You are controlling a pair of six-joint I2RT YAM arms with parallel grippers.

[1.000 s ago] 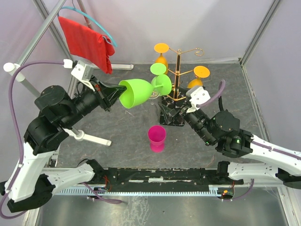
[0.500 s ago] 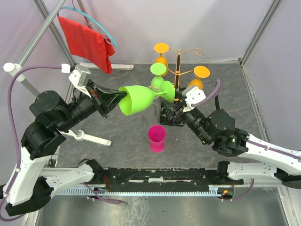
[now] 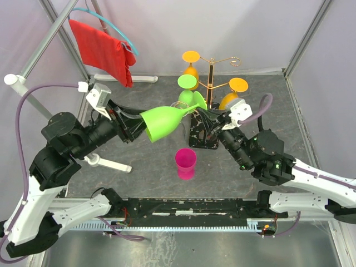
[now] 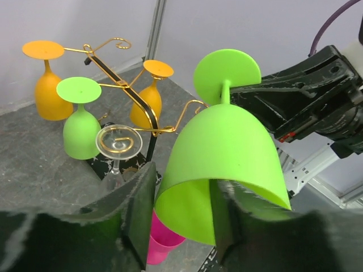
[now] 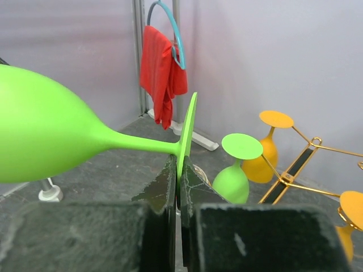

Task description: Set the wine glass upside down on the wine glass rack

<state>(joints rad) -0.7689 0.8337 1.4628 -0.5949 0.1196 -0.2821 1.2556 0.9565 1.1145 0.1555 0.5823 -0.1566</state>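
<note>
The green wine glass (image 3: 164, 123) hangs on its side above the table, bowl to the left, foot to the right. My right gripper (image 3: 204, 118) is shut on the rim of its flat foot; the right wrist view shows both pads (image 5: 170, 175) pinching the disc edge-on (image 5: 178, 170). My left gripper (image 3: 136, 119) is open at the bowl's mouth (image 4: 227, 147), one finger outside the wall with a gap, the other inside (image 4: 181, 190). The gold wine glass rack (image 3: 210, 83) stands just behind on its black marble base (image 3: 201, 139).
Two orange glasses (image 3: 191, 69) (image 3: 231, 99) and a green one (image 3: 187, 95) hang upside down on the rack; a clear glass (image 4: 119, 141) hangs beside them, also upside down. A pink cup (image 3: 185, 163) stands in front. A red cloth on a hanger (image 3: 103, 47) hangs at back left.
My right gripper has closed on the glass's foot. My left gripper has let go of the bowl's rim and opened. The glass has stayed nearly in place.
</note>
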